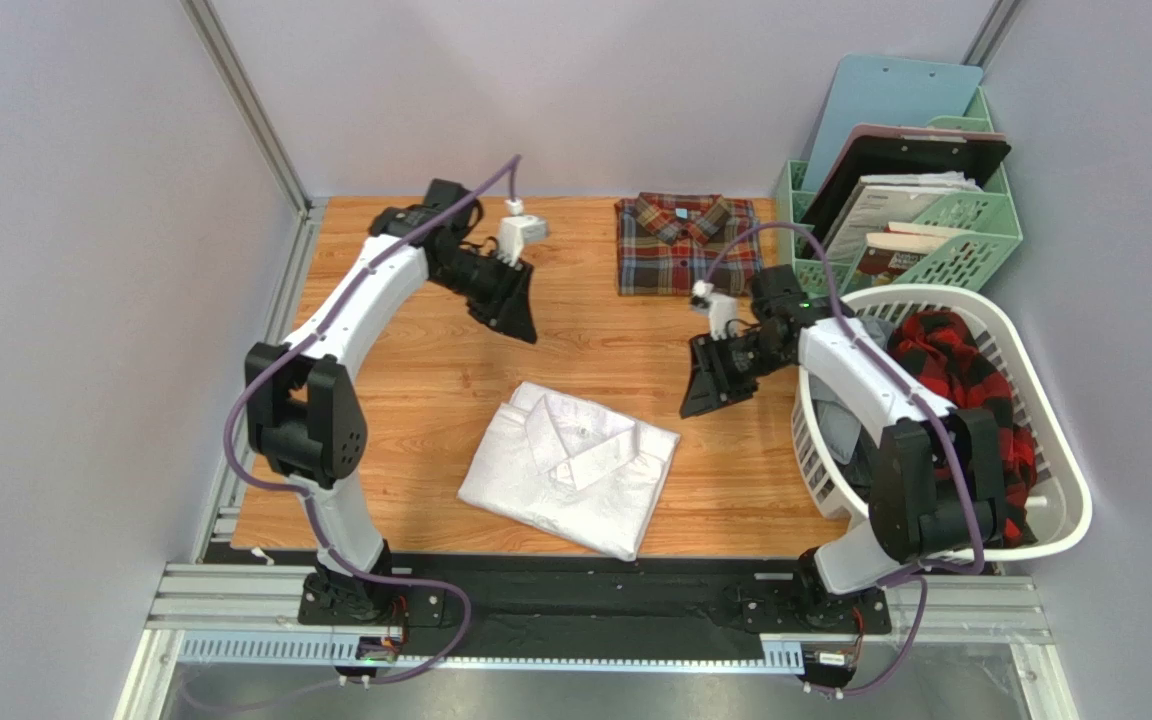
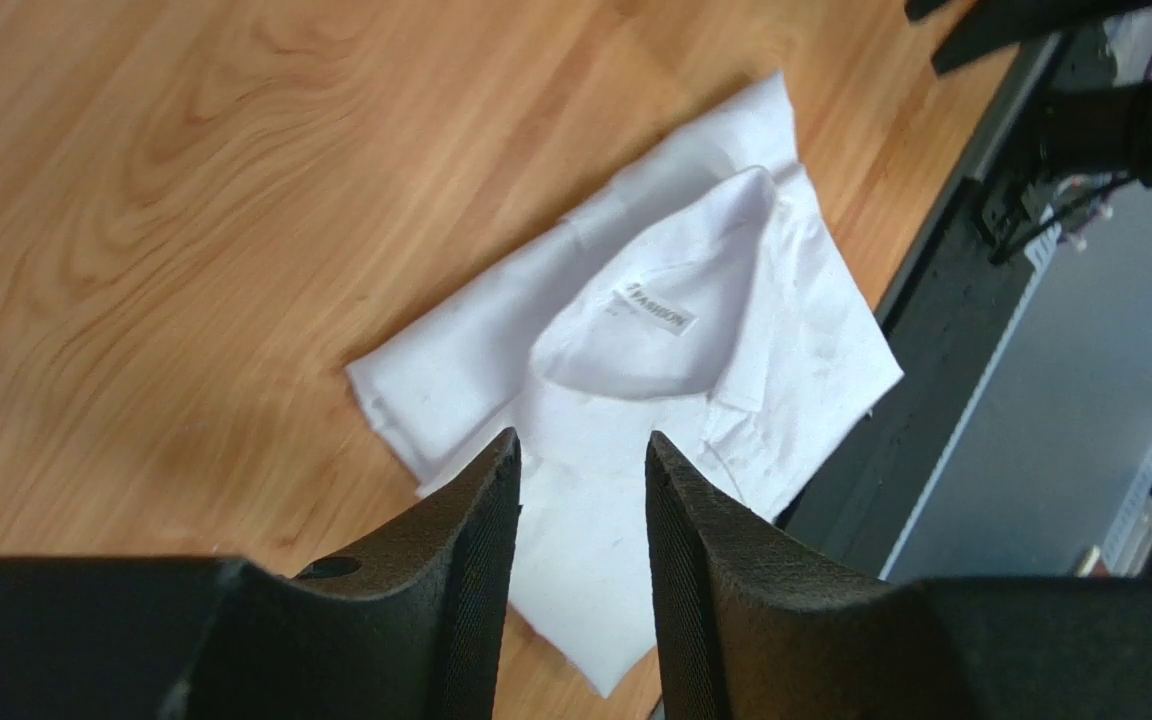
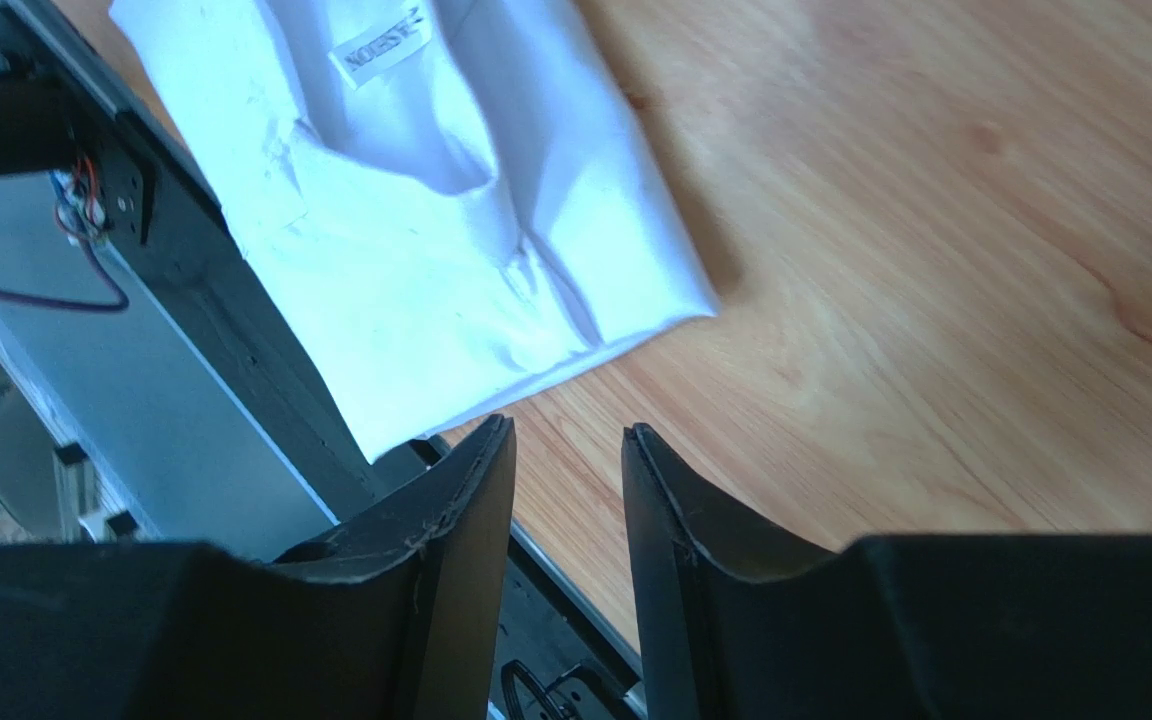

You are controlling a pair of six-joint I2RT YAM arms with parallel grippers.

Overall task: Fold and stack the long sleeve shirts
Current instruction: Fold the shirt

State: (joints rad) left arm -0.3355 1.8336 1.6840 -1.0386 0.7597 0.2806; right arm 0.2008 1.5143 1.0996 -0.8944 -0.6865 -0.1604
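Note:
A folded white shirt (image 1: 572, 467) lies collar-up near the front middle of the wooden table; it also shows as the white shirt (image 2: 657, 360) in the left wrist view and the white shirt (image 3: 417, 195) in the right wrist view. A folded plaid shirt (image 1: 686, 242) rests flat at the back of the table. My left gripper (image 1: 519, 321) hangs above bare wood, behind and left of the white shirt, open and empty (image 2: 582, 458). To the right of the white shirt my right gripper (image 1: 705, 393) hovers, also open and empty (image 3: 567, 443).
A white laundry basket (image 1: 1056, 495) with red-and-black plaid cloth inside stands at the right edge, close to the right arm. Behind it a green file rack (image 1: 988, 240) holds clipboards and papers. A black rail (image 1: 582, 578) runs along the table's near edge.

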